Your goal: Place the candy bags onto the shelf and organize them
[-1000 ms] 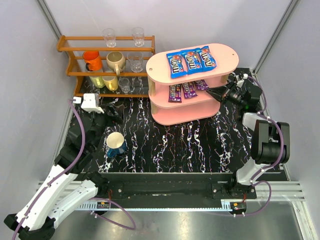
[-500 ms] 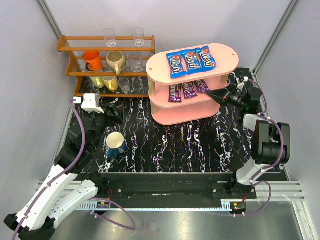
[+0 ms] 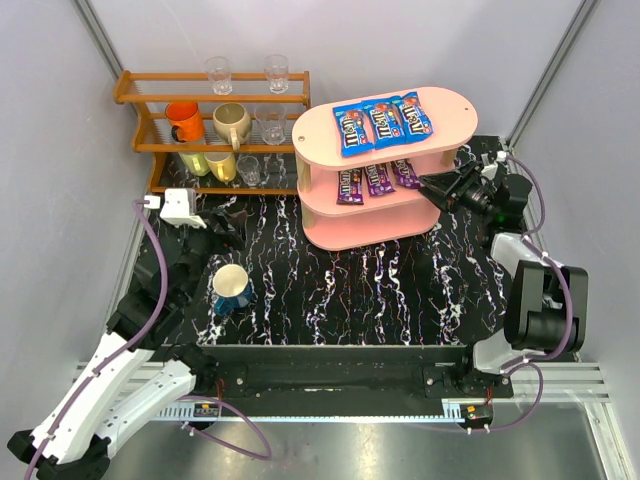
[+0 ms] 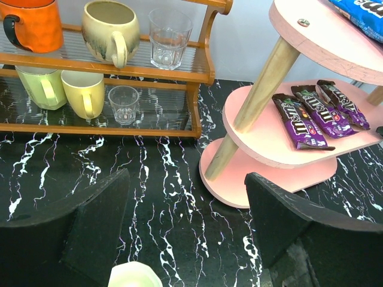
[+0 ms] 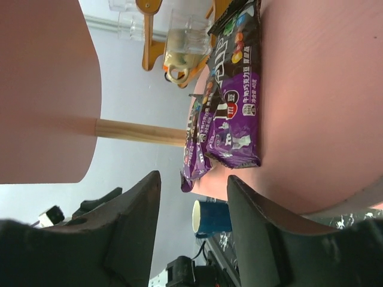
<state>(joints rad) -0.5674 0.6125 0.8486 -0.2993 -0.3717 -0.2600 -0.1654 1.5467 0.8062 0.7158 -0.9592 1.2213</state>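
The pink shelf (image 3: 455, 108) holds three blue candy bags (image 3: 384, 121) side by side on its top board. Three purple candy bags (image 3: 377, 180) lie in a row on the middle board. My right gripper (image 3: 430, 187) is at the right end of that board, open, with nothing between its fingers (image 5: 143, 203). The nearest purple bag (image 5: 236, 101) lies flat on the board (image 5: 311, 107) just beyond them. My left gripper (image 3: 225, 222) hovers open over the table, left of the shelf. Its view shows the purple bags (image 4: 302, 122) on the shelf (image 4: 263, 128).
A wooden slatted rack (image 3: 215, 130) with mugs and glasses stands at the back left, close to the shelf's left end. A blue mug (image 3: 232, 288) sits on the black marbled table, just in front of my left gripper. Grey walls close in on both sides.
My right gripper has gone from shut to open at the middle board and drawn back slightly to the right. The purple bag stays on the board. The left arm has not moved.
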